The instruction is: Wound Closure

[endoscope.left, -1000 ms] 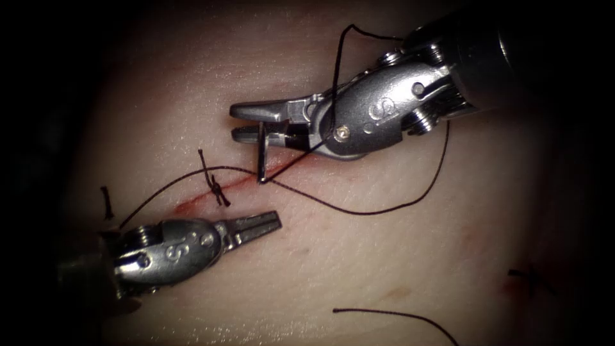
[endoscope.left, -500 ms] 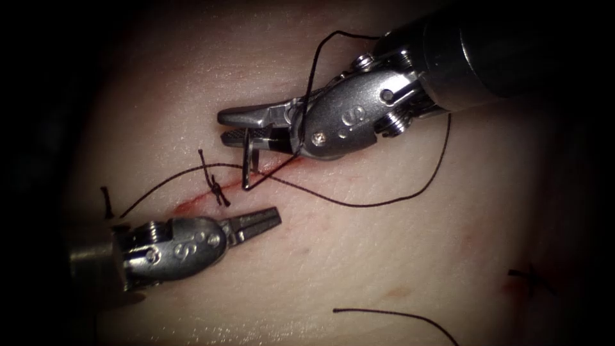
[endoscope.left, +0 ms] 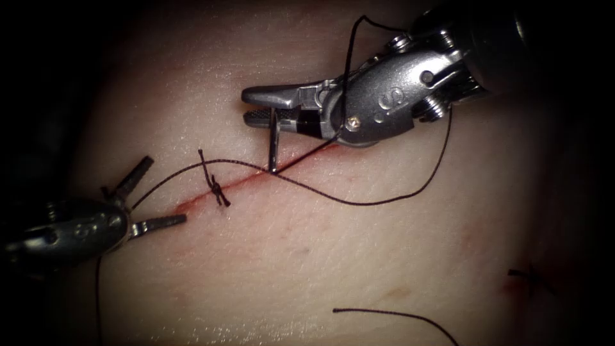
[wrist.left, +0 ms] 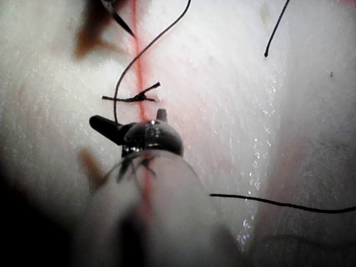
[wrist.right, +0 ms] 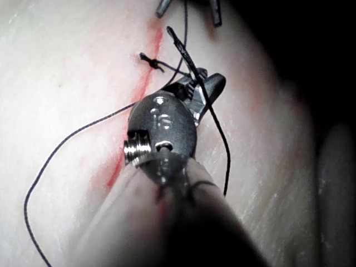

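Note:
My right tool (endoscope.left: 245, 107) comes in above the cut (endoscope.left: 192, 202), its jaws shut on the needle (endoscope.left: 273, 144) near its upper end. The needle hangs down edge-on, and its lower end touches the cut's line; I cannot tell whether it is in the tissue. My left tool (endoscope.left: 166, 189) lies at the cut's left end, open, with the thread (endoscope.left: 359, 202) running between its fingers (endoscope.left: 138, 172), untouched. A tied knot (endoscope.left: 218, 189) sits on the cut. The left wrist view shows that knot (wrist.left: 136, 99) past the left tool (wrist.left: 133, 119). The right wrist view shows the needle (wrist.right: 182, 50).
The thread loops right of the cut and up behind the right tool's wrist. A loose thread piece (endoscope.left: 397, 316) lies near the tissue's front edge. An older stitch (endoscope.left: 529, 275) sits at the far right. A short cut end (endoscope.left: 106, 192) stands by the left tool.
The left tool has drawn back to the left and opened its jaws. The right tool, still holding the needle, has shifted right and slightly up along the cut.

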{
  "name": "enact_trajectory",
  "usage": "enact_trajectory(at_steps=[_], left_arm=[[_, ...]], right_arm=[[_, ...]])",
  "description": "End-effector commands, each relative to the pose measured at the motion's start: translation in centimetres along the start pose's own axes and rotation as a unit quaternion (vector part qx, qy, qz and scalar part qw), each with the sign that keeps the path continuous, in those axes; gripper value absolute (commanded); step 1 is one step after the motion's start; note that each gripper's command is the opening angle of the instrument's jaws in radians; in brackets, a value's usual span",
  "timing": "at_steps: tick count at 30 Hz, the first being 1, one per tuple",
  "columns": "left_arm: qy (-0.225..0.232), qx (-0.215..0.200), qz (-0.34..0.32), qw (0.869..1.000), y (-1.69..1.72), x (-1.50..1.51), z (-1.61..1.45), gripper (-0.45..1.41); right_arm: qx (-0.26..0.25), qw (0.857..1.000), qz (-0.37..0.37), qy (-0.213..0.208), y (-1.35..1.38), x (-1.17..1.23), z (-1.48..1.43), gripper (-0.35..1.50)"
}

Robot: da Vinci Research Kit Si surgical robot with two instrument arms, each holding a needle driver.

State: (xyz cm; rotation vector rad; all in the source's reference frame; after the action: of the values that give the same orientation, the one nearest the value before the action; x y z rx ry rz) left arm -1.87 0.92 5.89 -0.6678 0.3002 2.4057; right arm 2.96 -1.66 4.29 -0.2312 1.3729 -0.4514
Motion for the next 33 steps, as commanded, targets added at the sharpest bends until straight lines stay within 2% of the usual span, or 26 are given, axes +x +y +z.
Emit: enact_trajectory(at_steps=[1, 9, 10, 11, 12, 13, 15, 18, 21, 23, 26, 27, 28, 29, 31, 32, 33], left_arm=[[-0.017, -0.007, 0.015, 1.000, 0.09, -0.06, 0.15, 1.08], [-0.052, -0.028, 0.027, 0.998, 0.15, -0.26, 0.47, 1.04], [-0.053, -0.043, 0.014, 0.998, 0.15, -0.33, 0.52, 0.79], [-0.053, -0.043, 0.014, 0.998, 0.15, -0.33, 0.52, 0.79], [-0.050, -0.048, 0.008, 0.998, 0.14, -0.33, 0.52, 0.57], [-0.047, -0.054, 0.002, 0.997, 0.14, -0.33, 0.50, 0.15], [-0.042, -0.055, -0.010, 0.998, 0.13, -0.25, 0.35, -0.45], [-0.026, -0.051, 0.003, 0.998, 0.12, -0.06, 0.09, -0.45], [-0.027, -0.049, 0.016, 0.998, 0.15, 0.01, 0.00, -0.45], [-0.025, -0.044, 0.014, 0.999, 0.29, 0.07, -0.09, -0.45], [-0.008, -0.056, 0.015, 0.998, 0.70, 0.18, -0.23, -0.45], [-0.008, -0.056, 0.015, 0.998, 0.70, 0.18, -0.23, -0.45], [-0.004, -0.073, 0.021, 0.997, 1.10, 0.24, -0.28, -0.45], [-0.006, -0.077, 0.029, 0.997, 1.24, 0.25, -0.28, -0.45], [-0.004, -0.115, 0.047, 0.992, 1.81, 0.32, -0.21, -0.45], [0.001, -0.124, 0.052, 0.991, 1.97, 0.36, -0.17, -0.45], [0.001, -0.124, 0.052, 0.991, 1.97, 0.36, -0.17, -0.45]], right_arm=[[0.002, 1.000, -0.005, 0.002, -0.11, 0.01, 0.10, -0.35], [0.003, 1.000, 0.004, 0.003, -0.25, 0.07, 0.14, -0.35], [0.004, 1.000, 0.005, 0.003, -0.28, 0.08, 0.15, -0.35], [0.004, 1.000, 0.005, 0.003, -0.28, 0.08, 0.15, -0.35], [0.004, 1.000, 0.005, 0.003, -0.28, 0.08, 0.15, -0.35], [0.004, 1.000, 0.008, 0.003, -0.28, 0.08, 0.15, -0.35], [0.003, 1.000, 0.008, 0.003, -0.28, 0.08, 0.14, -0.35], [-0.002, 1.000, 0.014, 0.003, -0.28, 0.09, 0.14, -0.35], [-0.004, 1.000, 0.014, 0.004, -0.28, 0.09, 0.12, -0.35], [-0.005, 1.000, 0.018, 0.004, -0.27, 0.08, 0.09, -0.35], [-0.013, 1.000, 0.023, 0.006, -0.21, 0.05, 0.06, -0.35], [-0.013, 1.000, 0.023, 0.006, -0.21, 0.05, 0.06, -0.35], [-0.024, 0.999, 0.032, 0.006, -0.15, 0.04, 0.04, -0.35], [-0.025, 0.999, 0.033, 0.006, -0.14, 0.04, 0.03, -0.35], [-0.030, 0.999, 0.039, 0.006, -0.10, 0.03, 0.03, -0.35], [-0.032, 0.999, 0.039, 0.005, -0.10, 0.03, 0.03, -0.35], [-0.032, 0.999, 0.039, 0.005, -0.10, 0.03, 0.03, -0.35]])
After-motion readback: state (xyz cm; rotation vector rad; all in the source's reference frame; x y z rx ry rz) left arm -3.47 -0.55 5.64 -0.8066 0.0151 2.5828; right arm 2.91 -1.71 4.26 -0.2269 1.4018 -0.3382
